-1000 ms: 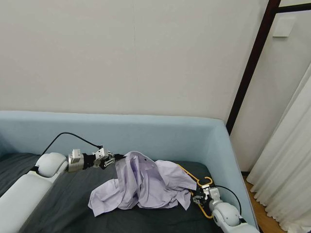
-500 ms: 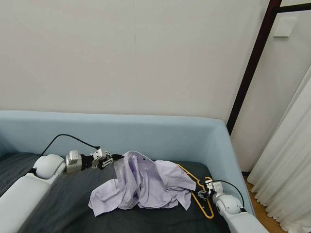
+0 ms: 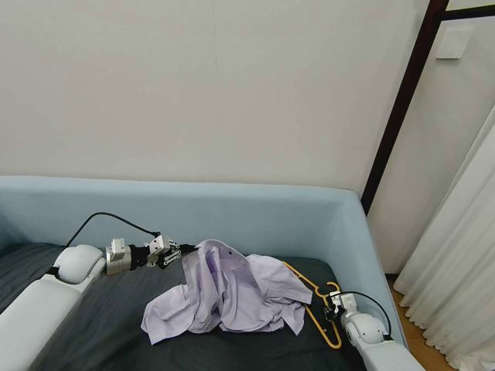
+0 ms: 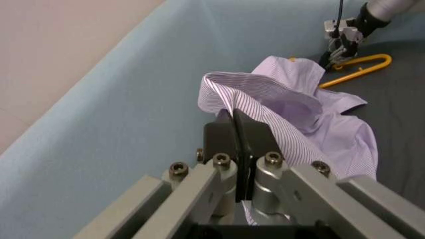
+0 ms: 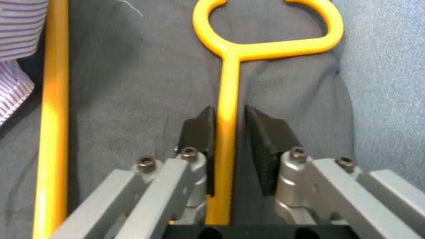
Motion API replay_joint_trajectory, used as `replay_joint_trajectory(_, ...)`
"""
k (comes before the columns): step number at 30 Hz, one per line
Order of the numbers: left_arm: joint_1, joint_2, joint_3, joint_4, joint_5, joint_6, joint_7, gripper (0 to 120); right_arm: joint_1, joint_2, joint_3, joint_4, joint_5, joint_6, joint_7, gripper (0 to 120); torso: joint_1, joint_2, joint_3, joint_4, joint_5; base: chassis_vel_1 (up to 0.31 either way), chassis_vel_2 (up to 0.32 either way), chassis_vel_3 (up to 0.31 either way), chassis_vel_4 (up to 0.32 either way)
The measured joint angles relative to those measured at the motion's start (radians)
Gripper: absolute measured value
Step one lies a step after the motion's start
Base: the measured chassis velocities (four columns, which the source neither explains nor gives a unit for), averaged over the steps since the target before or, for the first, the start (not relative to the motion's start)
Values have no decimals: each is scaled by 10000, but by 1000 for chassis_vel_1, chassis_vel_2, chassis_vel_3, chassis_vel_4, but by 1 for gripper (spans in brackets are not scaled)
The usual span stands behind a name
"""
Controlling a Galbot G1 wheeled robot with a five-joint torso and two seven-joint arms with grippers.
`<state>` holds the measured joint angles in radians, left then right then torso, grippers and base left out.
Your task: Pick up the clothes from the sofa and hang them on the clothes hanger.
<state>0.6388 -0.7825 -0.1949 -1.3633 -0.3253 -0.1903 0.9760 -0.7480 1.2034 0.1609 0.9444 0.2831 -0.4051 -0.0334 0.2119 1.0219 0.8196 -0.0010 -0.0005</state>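
Note:
A lilac striped shirt [image 3: 224,297] lies crumpled on the dark sofa seat [image 3: 100,325]. My left gripper [image 3: 172,254] is at the shirt's left edge, shut on a raised fold of it [image 4: 234,117]; the cloth [image 4: 299,109] spreads out beyond the fingers. A yellow hanger [image 3: 321,305] lies flat to the right of the shirt, partly under it. My right gripper [image 3: 332,309] is low over the hanger's near shoulder arm, just below the hook. It [image 5: 230,113] is open, one finger [image 5: 199,134] on each side of the shoulder arm with thin gaps.
The pale blue sofa back [image 3: 255,216] runs behind the shirt and its arm [image 3: 363,263] rises just right of the hanger. A dark door frame [image 3: 394,116] and white curtains [image 3: 456,294] stand beyond the sofa's right end.
My right gripper has come down over the hanger, away from the shirt and toward the hook. The left gripper, still holding the shirt, has hardly moved.

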Motion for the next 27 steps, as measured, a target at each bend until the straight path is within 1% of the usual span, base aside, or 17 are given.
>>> replay_joint_trajectory(1, -1, -19, 7, 3, 0, 0, -2, 0, -30, -7, 0, 46, 2, -10, 15, 10, 0, 0, 0, -1, 0, 0, 0, 0, 0)
replay_joint_trajectory(3, 2, -41, 13, 3, 0, 0, -4, 0, -76, -31, 0, 159, 18, -26, 61, 5, 0, 0, 0, -3, -1, 0, 0, 0, 0)
replay_joint_trajectory(7, 20, -45, 19, 4, 0, -3, -7, 0, -111, -64, -5, 399, 166, 123, 379, 5, 1, -1, 1, -4, 1, 0, 0, 0, 0)
replay_joint_trajectory(10, 23, -45, 23, 6, -3, -8, -7, 0, -117, -116, 14, 771, 271, 345, 716, 5, 0, 0, 1, -3, 2, 0, 0, 0, 0)
replay_joint_trajectory(13, 25, -36, 32, 8, -28, -12, 4, 0, -152, -272, 50, 1451, 363, 567, 1255, 5, 0, -1, 1, -2, -1, 0, 0, 0, 0)
replay_joint_trajectory(14, 25, -36, 32, 8, -28, -12, 4, 0, -152, -272, 50, 1451, 363, 567, 1255, 5, 0, -1, 1, -2, -1, 0, 0, 0, 0)
replay_joint_trajectory(15, 28, -38, 45, 7, -38, -17, 25, 0, -163, -385, 85, 2034, 380, 804, 1754, 5, 0, 0, -1, -2, -6, 0, 0, 0, 0)
replay_joint_trajectory(16, 27, -49, 66, 10, -40, -19, 49, 0, -200, -469, 129, 2530, 278, 1094, 2169, 5, -1, -1, 1, -3, -1, 0, 0, 0, 0)
replay_joint_trajectory(17, 27, -49, 66, 10, -40, -19, 49, 0, -200, -469, 129, 2530, 278, 1094, 2169, 5, -1, -1, 1, -3, -1, 0, 0, 0, 0)
replay_joint_trajectory(21, -31, -100, 151, 26, -42, -25, 106, 0, -386, -742, 408, 3924, -617, 1803, 3472, 5, -1, 0, 1, -1, -3, 0, 0, 0, 0)
replay_joint_trajectory(23, -46, -101, 160, 26, -46, -25, 108, 0, -475, -812, 438, 4187, -660, 1915, 3589, 5, -1, -1, 0, -1, 0, 0, 0, 0, 0)
replay_joint_trajectory(26, -108, -65, 171, 33, -124, -25, 118, 0, -1282, -1243, 496, 5370, -1373, 2743, 3422, 5, -1, 0, 0, -2, -4, 0, 0, 0, 0)
replay_joint_trajectory(27, -108, -65, 171, 33, -124, -25, 118, 0, -1282, -1243, 496, 5370, -1373, 2743, 3422, 5, -1, 0, 0, -2, -4, 0, 0, 0, 0)
